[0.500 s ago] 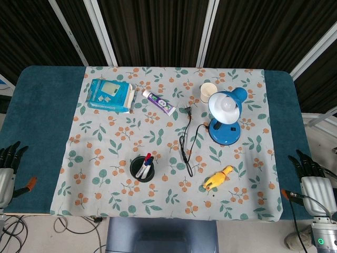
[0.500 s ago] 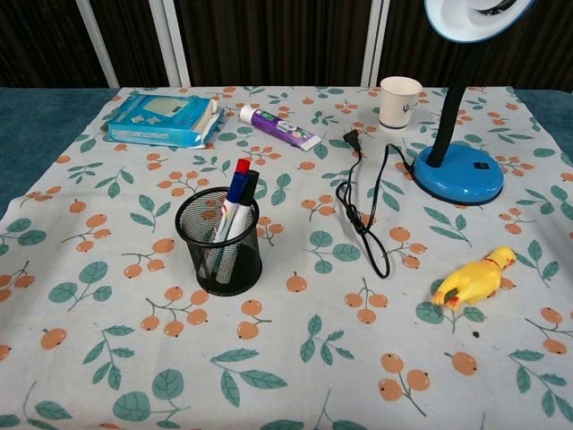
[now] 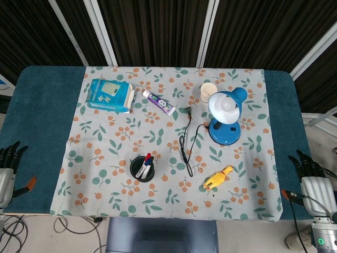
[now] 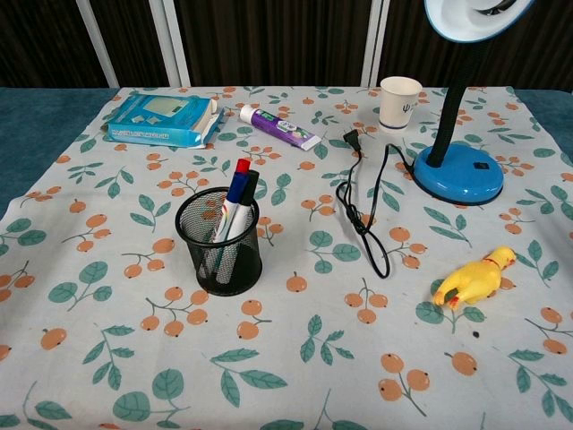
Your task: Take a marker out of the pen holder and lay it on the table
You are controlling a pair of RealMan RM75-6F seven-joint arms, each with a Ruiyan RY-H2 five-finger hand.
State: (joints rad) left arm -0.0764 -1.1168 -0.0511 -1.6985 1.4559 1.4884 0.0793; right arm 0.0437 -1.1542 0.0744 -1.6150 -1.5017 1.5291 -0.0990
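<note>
A black mesh pen holder (image 3: 142, 169) (image 4: 219, 242) stands on the flowered cloth, left of centre near the front. Three markers (image 3: 145, 164) (image 4: 236, 199) lean in it: red, blue and black caps show. My left hand (image 3: 7, 167) hangs over the table's left front corner, fingers apart, holding nothing. My right hand (image 3: 311, 178) hangs off the right front corner, fingers spread and empty. Both hands are far from the holder. Neither hand shows in the chest view.
A blue lamp (image 3: 225, 117) with a black cord (image 3: 185, 142) stands right of centre, a paper cup (image 3: 208, 92) behind it. A yellow toy chicken (image 3: 218, 178) lies front right. A blue box (image 3: 109, 95) and a toothpaste tube (image 3: 158, 102) lie at the back left.
</note>
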